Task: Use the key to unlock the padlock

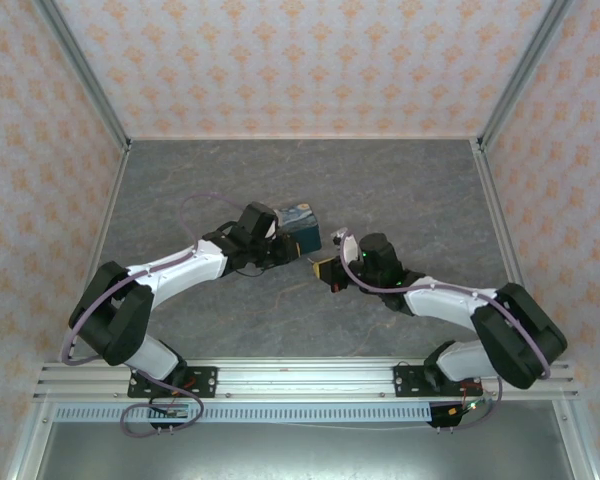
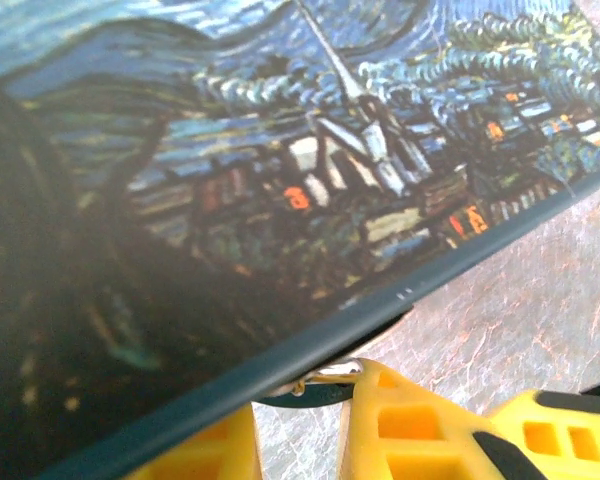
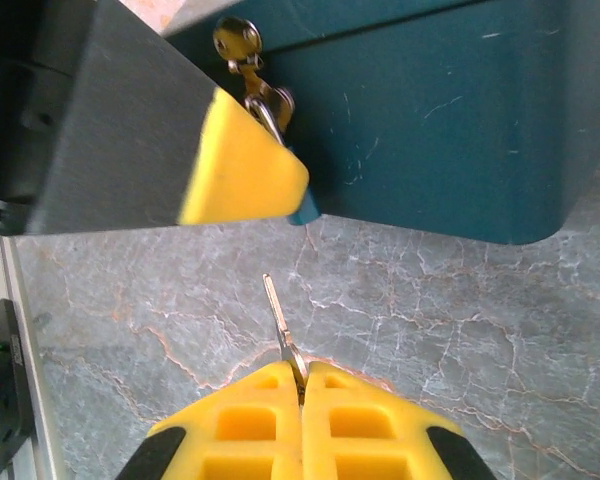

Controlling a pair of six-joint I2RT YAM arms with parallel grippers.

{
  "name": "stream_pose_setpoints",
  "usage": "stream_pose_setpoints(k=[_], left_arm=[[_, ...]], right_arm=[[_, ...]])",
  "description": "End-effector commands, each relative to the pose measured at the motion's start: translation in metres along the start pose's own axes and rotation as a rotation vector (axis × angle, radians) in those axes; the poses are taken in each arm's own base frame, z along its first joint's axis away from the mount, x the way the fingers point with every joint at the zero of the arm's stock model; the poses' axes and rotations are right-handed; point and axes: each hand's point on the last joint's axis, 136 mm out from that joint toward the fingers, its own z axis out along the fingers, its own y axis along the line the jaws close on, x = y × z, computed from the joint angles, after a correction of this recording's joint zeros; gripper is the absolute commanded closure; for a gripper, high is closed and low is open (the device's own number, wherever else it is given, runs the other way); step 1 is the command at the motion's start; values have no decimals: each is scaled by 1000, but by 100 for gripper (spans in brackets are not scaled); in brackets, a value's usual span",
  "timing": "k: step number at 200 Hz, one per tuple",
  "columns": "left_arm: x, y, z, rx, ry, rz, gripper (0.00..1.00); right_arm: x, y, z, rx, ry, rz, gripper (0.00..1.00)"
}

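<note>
From above, we see the Starry-Night-print box [image 1: 302, 228] lying near the middle of the grey marbled table [image 1: 410, 190], a little toward 12 o'clock. The left gripper [image 1: 278, 246] meets the box at its 8 o'clock corner, and the right gripper [image 1: 331, 272] sits just off the box at 5 o'clock. In the left wrist view the box's painted face takes up most of the picture, and the padlock [image 2: 298, 394] hangs under its dark lower edge at 6 o'clock. It is a small dark teal body with a silvery shackle above it. The two yellow fingers [image 2: 405, 430] of the left pincer stand on either side of it, very close. They appear to be actually pinching the lock, not only bracketing it. In the right wrist view one of those left fingers covers most of the lock, at 11 o'clock. Only the shackle, the brass hasp ring above it and a teal sliver below the fingertip peek out. The right pincer is closed on the key [image 3: 280, 318], with its yellow pads pressed together around the bow. The thin silvery blade points toward 12 o'clock, leaning slightly to 11. The key's tip is aimed at the lock but stands apart from it, with bare table between them.
</note>
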Motion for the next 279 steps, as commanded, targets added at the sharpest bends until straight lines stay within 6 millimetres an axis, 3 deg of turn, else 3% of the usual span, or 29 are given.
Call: stream_pose_setpoints(k=[1, 109, 279], left_arm=[[-10, -18, -15, 54, -15, -3, 87], [-8, -8, -11, 62, 43, -104, 88], [-7, -2, -11, 52, 50, -123, 90]], right_arm=[[-6, 8, 9, -49, -41, -58, 100], [16, 4, 31, -64, -12, -94, 100], [-1, 2, 38, -56, -77, -78, 100]])
